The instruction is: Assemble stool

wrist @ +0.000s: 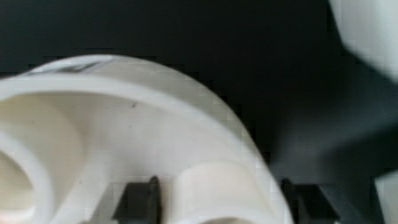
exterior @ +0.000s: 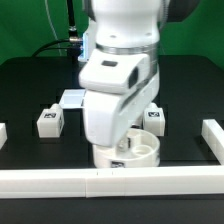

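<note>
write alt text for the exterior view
A white robot arm fills the view, its gripper shut on the round stool seat on a black table. Tagged leg blocks lie on either side; white rails border the table.

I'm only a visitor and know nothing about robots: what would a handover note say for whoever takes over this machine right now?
Pincer: shut on the rim of the white plastic round thick disc.
Other parts: one leg on the exterior view's left of the disc, another leg on its right, both loose.
Done: disc gripped; no leg brought to it yet.
Left: move the disc into place, then fit the legs.
</note>
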Controlling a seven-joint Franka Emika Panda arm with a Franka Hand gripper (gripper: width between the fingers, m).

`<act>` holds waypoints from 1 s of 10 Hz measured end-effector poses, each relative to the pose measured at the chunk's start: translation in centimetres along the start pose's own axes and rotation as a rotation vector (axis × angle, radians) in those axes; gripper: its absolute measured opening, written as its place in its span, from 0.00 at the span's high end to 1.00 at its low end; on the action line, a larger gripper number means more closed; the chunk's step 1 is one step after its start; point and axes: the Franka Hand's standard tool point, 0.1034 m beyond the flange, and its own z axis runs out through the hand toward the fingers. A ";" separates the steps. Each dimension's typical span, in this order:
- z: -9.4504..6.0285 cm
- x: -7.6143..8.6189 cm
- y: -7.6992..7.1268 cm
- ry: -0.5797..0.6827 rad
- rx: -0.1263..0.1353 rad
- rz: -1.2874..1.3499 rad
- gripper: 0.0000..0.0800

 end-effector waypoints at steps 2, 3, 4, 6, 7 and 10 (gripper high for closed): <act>0.2 2.1 -0.8 0.003 -0.001 -0.004 0.60; 0.2 3.3 -0.7 0.008 -0.003 -0.011 0.60; 0.1 4.2 -0.2 0.013 -0.004 -0.018 0.60; 0.2 5.5 -0.5 0.017 0.001 0.016 0.60; 0.2 6.0 -0.8 0.014 0.006 0.028 0.60; 0.1 7.6 -1.5 0.000 0.025 0.084 0.60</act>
